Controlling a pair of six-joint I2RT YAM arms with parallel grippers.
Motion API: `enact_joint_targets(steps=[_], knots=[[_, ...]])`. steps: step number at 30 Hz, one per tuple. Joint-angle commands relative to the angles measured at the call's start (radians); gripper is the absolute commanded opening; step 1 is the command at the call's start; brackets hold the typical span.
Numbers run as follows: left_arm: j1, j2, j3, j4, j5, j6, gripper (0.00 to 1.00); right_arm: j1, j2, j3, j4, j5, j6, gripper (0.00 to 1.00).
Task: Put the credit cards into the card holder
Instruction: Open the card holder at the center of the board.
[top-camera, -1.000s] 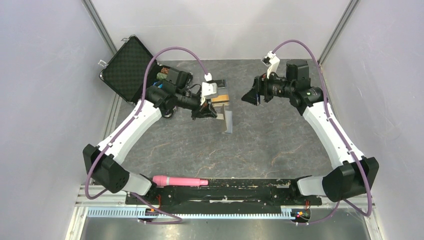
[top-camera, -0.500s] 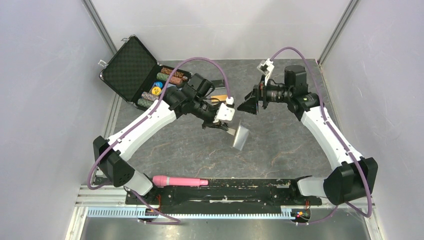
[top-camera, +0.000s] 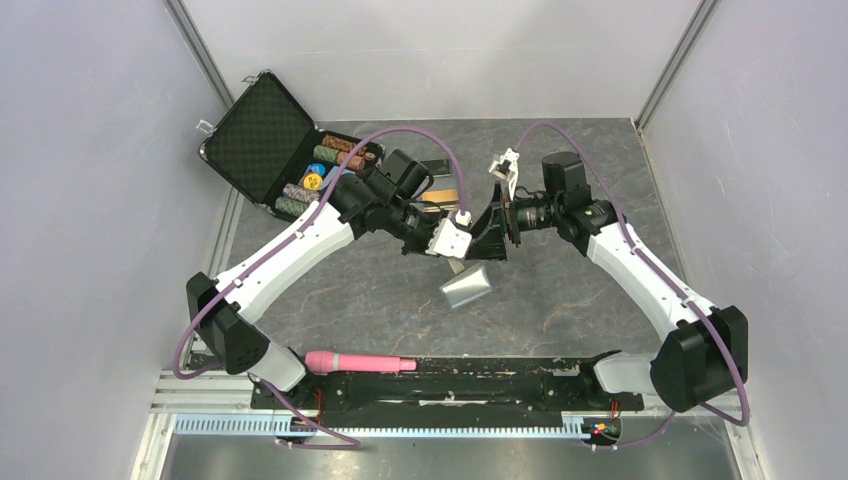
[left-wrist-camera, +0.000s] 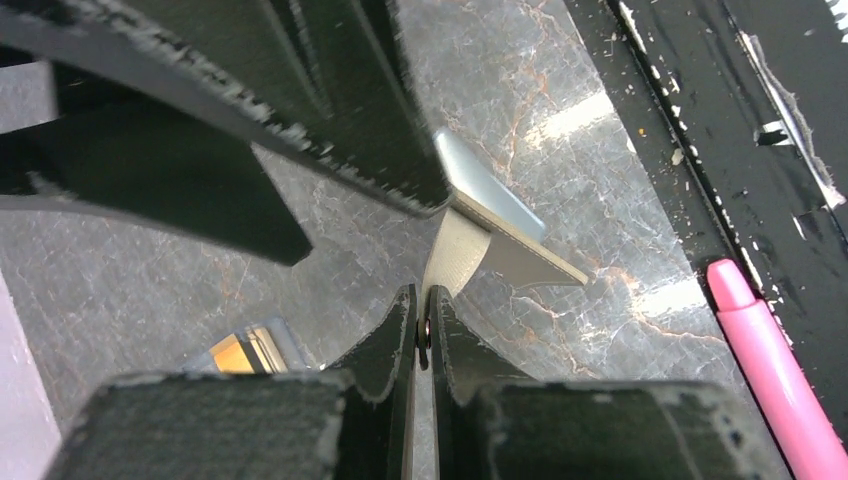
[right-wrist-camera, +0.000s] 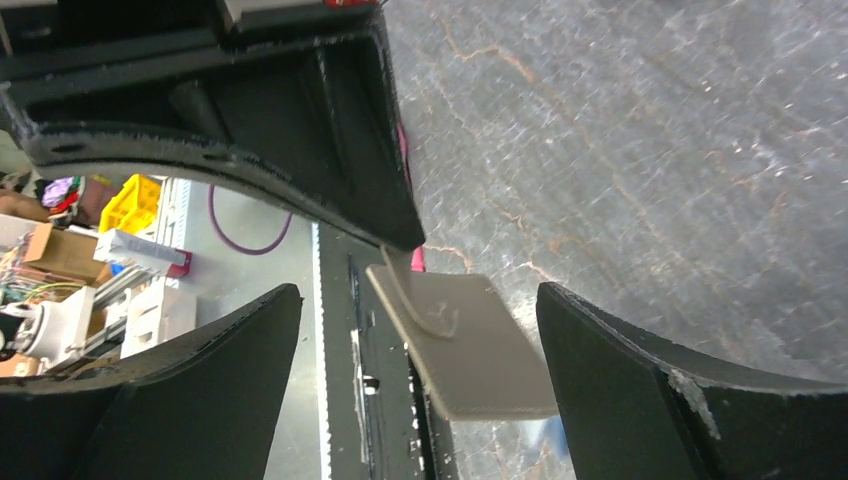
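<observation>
Left pincer (top-camera: 455, 260) is clamped tight on the little tab (left-wrist-camera: 455, 258) of the card holder (top-camera: 468, 287) – the taupe wallet hangs off the tab in mid-air over the middle of the bench (top-camera: 560, 290), tilted, not touching the surface afaict. In the left wrist cam the fingers are pressed together w/ just the tab between them, and the holder's body sticks out past the tips, pale blue showing on one face. Right pincer (top-camera: 492, 240) sits just beside the left one, jaws spread wide and gripping nothing; from its own cam the holder shows in the gap between its two fingers, clear of both. One orange-gold credit card (top-camera: 437, 197) lies flat on the bench behind the left arm, well apart from the holder – a dark flat thing just past it is prob another card, can't tell for sure. Open poker chip case (top-camera: 265, 135) is at the far left corner, and a pink marker (top-camera: 360, 361) lies at the near edge by the left arm's base.
</observation>
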Motion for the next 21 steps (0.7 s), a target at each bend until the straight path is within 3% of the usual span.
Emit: enact_joint_targets(steps=[1,10,21], knots=[[0.0,-0.03,0.014,0.022,-0.057,0.097,0.02,0.019,-0.039,-0.016,-0.045,-0.064,-0.03,0.9],[0.004,-0.027,0.018,0.079,-0.059,0.096,0.02,0.072,-0.042,-0.021,-0.156,0.095,-0.148,0.89],[0.022,-0.022,0.017,0.125,-0.061,0.03,0.02,0.145,-0.023,-0.004,-0.218,0.264,-0.193,0.8]])
